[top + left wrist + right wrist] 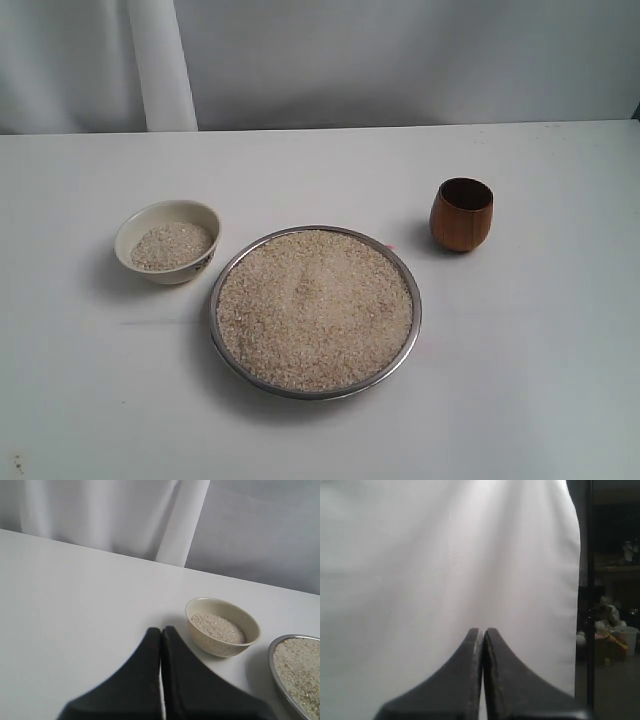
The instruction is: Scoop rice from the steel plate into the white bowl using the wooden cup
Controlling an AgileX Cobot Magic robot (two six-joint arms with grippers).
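Note:
The steel plate (412, 318) lies in the middle of the table, heaped with rice (315, 308). To its left stands the white bowl (166, 240), partly filled with rice (171, 245). The wooden cup (462, 214) stands upright and empty to the plate's upper right. Neither arm shows in the exterior view. My left gripper (161, 630) is shut on nothing; its view shows the white bowl (223, 626) and the steel plate's rim (272, 661) off to the right. My right gripper (481, 631) is shut and empty, facing a white curtain.
A white curtain (400, 60) hangs behind the table's back edge. A dark room with clutter (612, 635) shows past the curtain's edge in the right wrist view.

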